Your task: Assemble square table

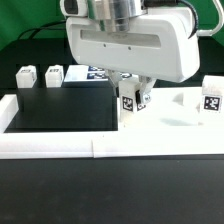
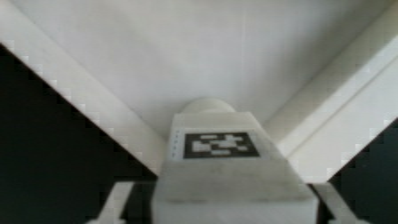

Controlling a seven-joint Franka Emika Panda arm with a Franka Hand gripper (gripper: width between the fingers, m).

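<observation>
Evidently you have the tool (image 1: 131, 104) clenched on 1 held leg (image 2: 222, 145) at the 9 o'clock edge of the tabletop (image 1: 172, 113), with the paired legs (image 1: 25, 76) at 10 o'clock and the lone leg (image 1: 210, 97) at 3 o'clock, so all 4 seem unmounted.

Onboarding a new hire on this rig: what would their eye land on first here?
The big white gripper fills the exterior view's top middle, jaws either side of a tagged white leg; whether they pinch it is unclear. The wrist view shows that leg's tag between the jaws. Apart stand the far-left leg and neighbour leg at the exterior view's left, the right-side leg at its right.
</observation>
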